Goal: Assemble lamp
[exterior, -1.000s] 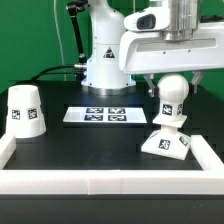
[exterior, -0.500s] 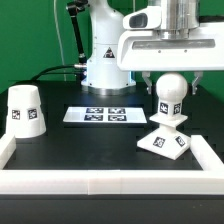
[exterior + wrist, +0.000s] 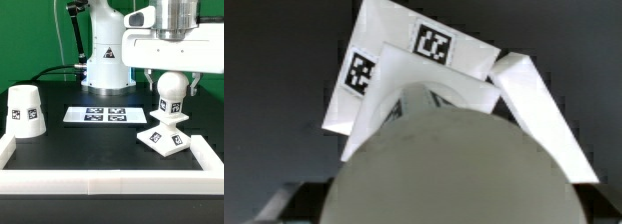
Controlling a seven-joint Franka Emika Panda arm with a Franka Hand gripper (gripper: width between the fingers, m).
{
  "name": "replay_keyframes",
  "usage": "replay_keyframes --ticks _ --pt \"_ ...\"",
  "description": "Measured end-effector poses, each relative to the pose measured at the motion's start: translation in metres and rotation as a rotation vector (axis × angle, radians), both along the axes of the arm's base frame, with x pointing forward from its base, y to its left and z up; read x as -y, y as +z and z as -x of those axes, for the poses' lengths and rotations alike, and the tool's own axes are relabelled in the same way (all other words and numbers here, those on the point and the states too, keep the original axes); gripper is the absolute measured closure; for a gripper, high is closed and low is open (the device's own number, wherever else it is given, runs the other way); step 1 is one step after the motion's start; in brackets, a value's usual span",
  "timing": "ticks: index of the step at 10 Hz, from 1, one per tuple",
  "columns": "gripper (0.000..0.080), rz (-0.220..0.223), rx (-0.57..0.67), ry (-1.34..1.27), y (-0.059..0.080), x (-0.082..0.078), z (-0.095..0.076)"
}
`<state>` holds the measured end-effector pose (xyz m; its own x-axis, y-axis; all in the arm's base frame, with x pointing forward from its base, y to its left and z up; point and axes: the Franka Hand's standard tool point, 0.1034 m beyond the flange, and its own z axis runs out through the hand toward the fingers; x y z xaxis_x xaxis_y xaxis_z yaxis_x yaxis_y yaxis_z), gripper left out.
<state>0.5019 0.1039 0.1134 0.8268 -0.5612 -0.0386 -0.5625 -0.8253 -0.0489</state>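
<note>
The lamp bulb point(image 3: 174, 90), round on a stem, stands upright on the flat square lamp base point(image 3: 168, 141) at the exterior view's right. My gripper point(image 3: 173, 84) comes down from above with a finger on each side of the bulb and is shut on it. In the wrist view the bulb point(image 3: 446, 150) fills the space between the dark fingers point(image 3: 288, 203), and the tagged base point(image 3: 411, 55) lies beyond it. My gripper point(image 3: 438, 208) is mostly hidden by the bulb there. The tapered lamp shade point(image 3: 24, 108) stands alone at the exterior view's left.
The marker board point(image 3: 103, 115) lies flat in the middle of the black table. A white raised rail point(image 3: 110, 181) runs along the front and both sides. The arm's white pedestal point(image 3: 105, 62) stands behind the marker board.
The base has turned on the table under the bulb, so a corner now points forward. The gripper stays on the bulb.
</note>
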Motion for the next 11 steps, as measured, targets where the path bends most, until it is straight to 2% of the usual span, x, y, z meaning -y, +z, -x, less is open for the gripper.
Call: replay_keyframes --ticks 3,4,5,7,8,9,11 --pt "0.022 -0.003 -0.001 -0.011 0.0 -0.001 0.0" --pt "0.0124 -0.003 -0.002 -0.01 -0.001 -0.001 0.0" --pt "0.0106 -0.003 -0.002 -0.009 -0.001 -0.001 0.0" --pt "0.0101 0.001 0.0 0.021 -0.001 -0.001 0.001" --pt "0.0101 0.023 0.005 0.152 -0.001 -0.004 0.006" --pt "0.01 0.025 0.007 0.212 0.0 -0.004 0.01" --pt "0.01 0.01 0.028 0.364 0.01 0.014 0.011"
